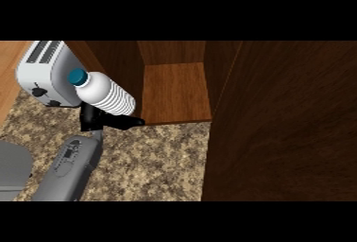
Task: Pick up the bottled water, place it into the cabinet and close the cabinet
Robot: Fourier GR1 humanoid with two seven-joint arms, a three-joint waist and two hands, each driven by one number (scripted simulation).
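White ribbed bottle (106, 96) with a blue cap (77, 76) is held clear of the speckled stone counter (150, 160), in front of the toaster (47, 73) and just left of the open cabinet (174, 92). Its long axis is tilted: the cap points up and to the left, the base down and to the right, toward the cabinet's wooden shelf. Left hand (105, 120) grips the lower end of the bottle, black fingers curled around it from below, largely hidden by it. Cabinet door (286, 123) stands open at the right. Right hand is out of sight.
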